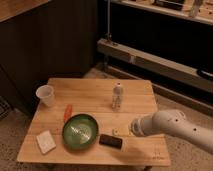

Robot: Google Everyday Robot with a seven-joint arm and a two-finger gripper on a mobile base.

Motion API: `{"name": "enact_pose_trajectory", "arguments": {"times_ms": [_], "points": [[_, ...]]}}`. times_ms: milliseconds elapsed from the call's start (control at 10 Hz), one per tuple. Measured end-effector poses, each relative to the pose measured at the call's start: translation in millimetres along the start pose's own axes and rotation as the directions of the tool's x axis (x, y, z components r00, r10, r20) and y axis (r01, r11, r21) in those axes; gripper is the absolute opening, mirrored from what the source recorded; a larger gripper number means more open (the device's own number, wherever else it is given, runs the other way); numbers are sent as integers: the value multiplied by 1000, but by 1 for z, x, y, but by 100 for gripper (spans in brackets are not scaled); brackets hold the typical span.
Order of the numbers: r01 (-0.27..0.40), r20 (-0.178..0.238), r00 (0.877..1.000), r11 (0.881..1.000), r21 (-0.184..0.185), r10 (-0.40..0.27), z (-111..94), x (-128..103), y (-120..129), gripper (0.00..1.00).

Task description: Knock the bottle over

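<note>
The bottle (pixel 117 96) is slim and pale with a white cap and a whitish label. It stands upright on the wooden table (pixel 140 95), right of centre toward the back. My white arm reaches in from the right, and the gripper (pixel 125 130) is low over the table's front right part. It is in front of the bottle and well apart from it, next to a black object.
A translucent white cup (pixel 45 95) stands at the table's left. A green bowl (pixel 80 131) sits at the front centre, an orange item (pixel 67 112) behind it, a white sponge (pixel 46 141) at the front left and a black bar (pixel 110 141) beside the bowl. Dark shelving stands behind.
</note>
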Motion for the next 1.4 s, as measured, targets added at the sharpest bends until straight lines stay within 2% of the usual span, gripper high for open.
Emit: {"name": "enact_pose_trajectory", "arguments": {"times_ms": [900, 1400], "points": [[0, 0, 1000, 1000, 0, 0, 0, 0, 0, 80], [7, 4, 1000, 1000, -4, -7, -6, 9, 1, 80]]}}
